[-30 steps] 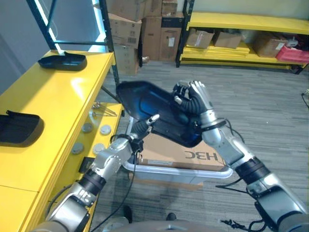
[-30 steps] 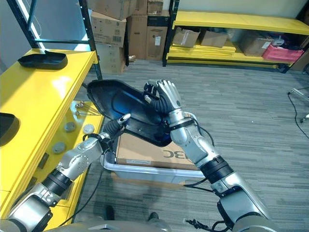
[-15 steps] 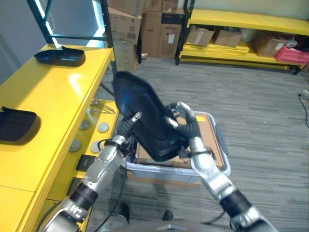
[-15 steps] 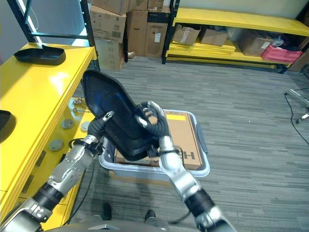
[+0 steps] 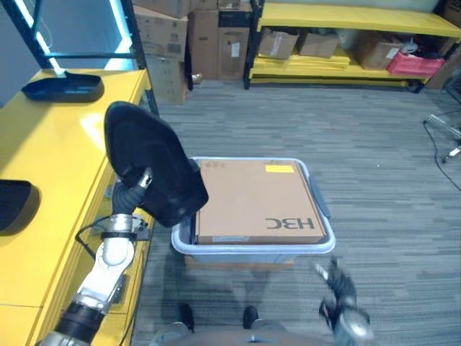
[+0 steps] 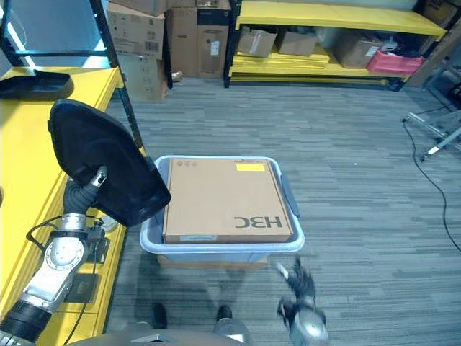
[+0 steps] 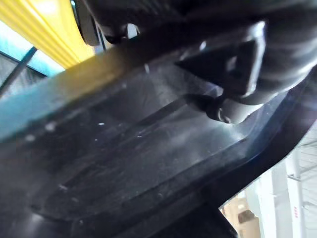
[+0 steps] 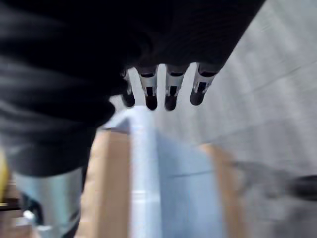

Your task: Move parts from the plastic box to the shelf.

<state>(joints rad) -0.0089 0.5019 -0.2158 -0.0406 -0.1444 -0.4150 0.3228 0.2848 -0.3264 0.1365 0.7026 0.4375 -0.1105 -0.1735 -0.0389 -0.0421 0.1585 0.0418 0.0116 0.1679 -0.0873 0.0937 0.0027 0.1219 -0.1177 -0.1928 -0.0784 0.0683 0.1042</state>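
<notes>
Two black parts [image 5: 52, 86] already lie on the yellow shelf [image 5: 50, 166] at far left. The left hand [image 5: 133, 189], fingers curled round a large black part [image 5: 148, 162], holds it between shelf and plastic box [image 5: 252, 249], not yet placed. The right hand [image 8: 163, 91] hangs low, fingers straight and empty.

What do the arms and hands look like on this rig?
Silver-grey jointed arms with black collar bands. The left hand has a dark ribbed cover and silver fingers. The right hand shows a dark cover and a row of silver, dark-tipped fingers.
</notes>
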